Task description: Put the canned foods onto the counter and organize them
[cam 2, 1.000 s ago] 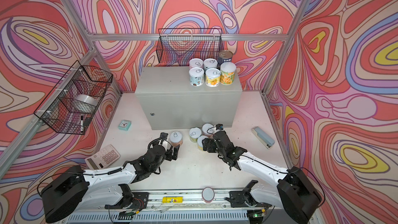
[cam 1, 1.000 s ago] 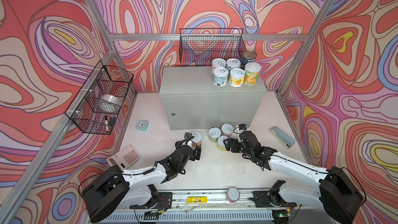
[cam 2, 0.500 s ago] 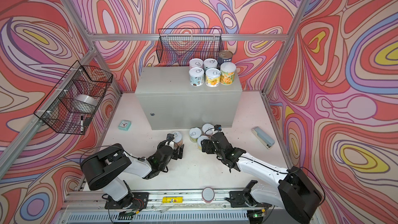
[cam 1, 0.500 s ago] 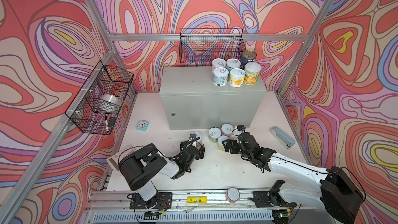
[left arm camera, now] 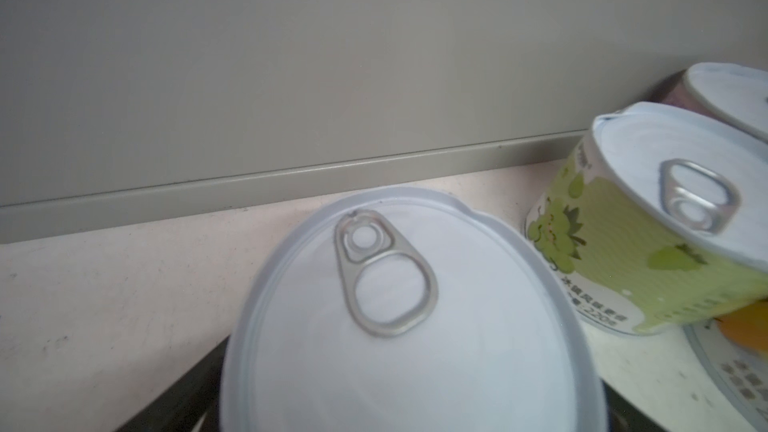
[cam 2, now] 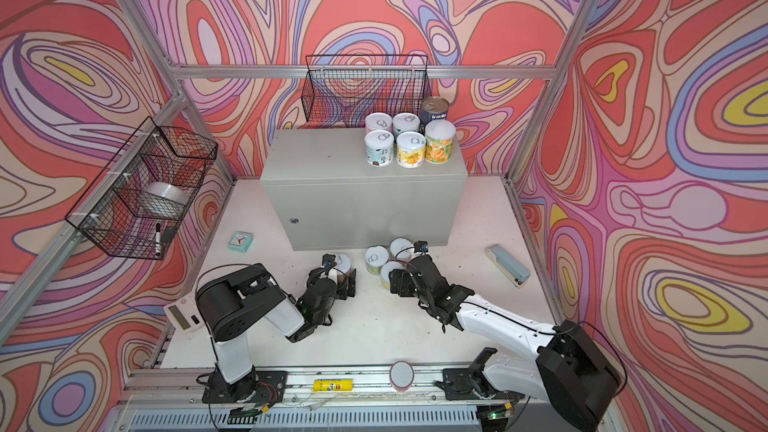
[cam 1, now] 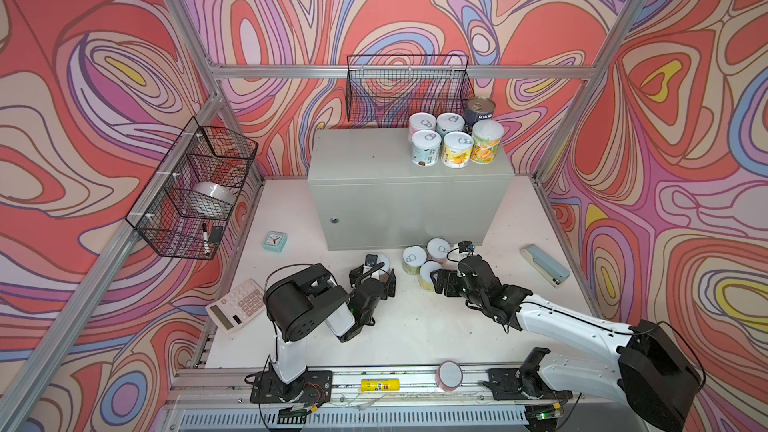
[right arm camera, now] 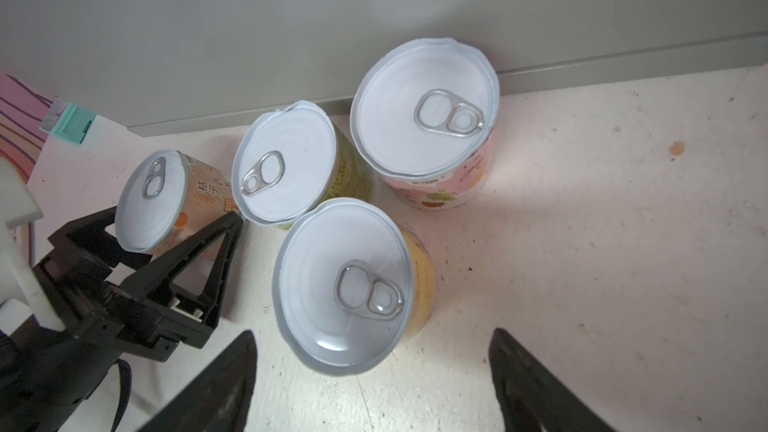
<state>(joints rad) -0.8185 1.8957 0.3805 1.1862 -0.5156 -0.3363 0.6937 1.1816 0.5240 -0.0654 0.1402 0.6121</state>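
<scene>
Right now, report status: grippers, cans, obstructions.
Left gripper open, straddling orange can on tabletop. Right gripper open, lined up on yellow can. Six cans on counter, four below. Green can close beside both.

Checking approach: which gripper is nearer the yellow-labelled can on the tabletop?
Right. The right gripper is open right at the yellow-labelled can; the left gripper straddles a separate orange-labelled can.
</scene>
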